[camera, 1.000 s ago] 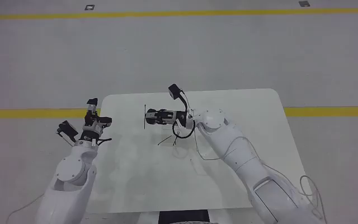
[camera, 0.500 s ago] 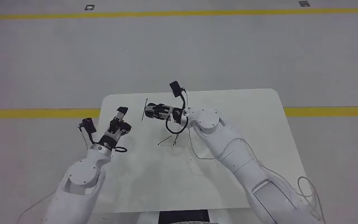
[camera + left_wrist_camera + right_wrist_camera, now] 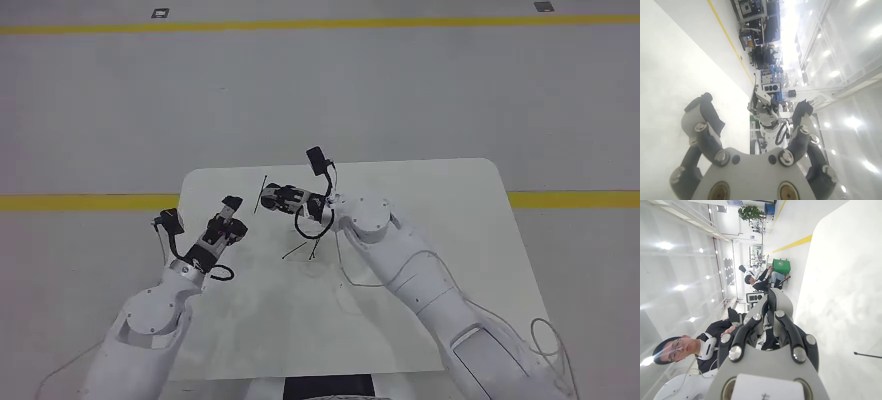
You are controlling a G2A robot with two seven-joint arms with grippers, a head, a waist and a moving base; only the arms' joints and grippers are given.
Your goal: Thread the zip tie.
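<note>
While the top view looks down on the white table [image 3: 440, 260], the right gripper [image 3: 267, 201] sits at upper centre of the frame, clamped on a thin black zip tie [image 3: 263, 185] that stands nearly upright in the picture above the tabletop. Left of it, near but apart, the left gripper [image 3: 236, 213] hangs with its jaws spread wide and nothing between them. Two spare ties [image 3: 296, 250] lie flat on the table just below the right gripper.

From the left wrist view, the left gripper [image 3: 755, 106] has its black fingers [image 3: 710, 111] far apart. Between them, farther off, the right gripper [image 3: 755, 92] holds the zip tie [image 3: 754, 79], whose free end sticks out past its fingertips.

From the right wrist view, the right gripper [image 3: 770, 294] is pressed closed, the zip tie [image 3: 769, 281] pinched between its fingertips and reaching beyond them. One spare tie [image 3: 867, 355] rests on the table [image 3: 838, 275] beside it.
</note>
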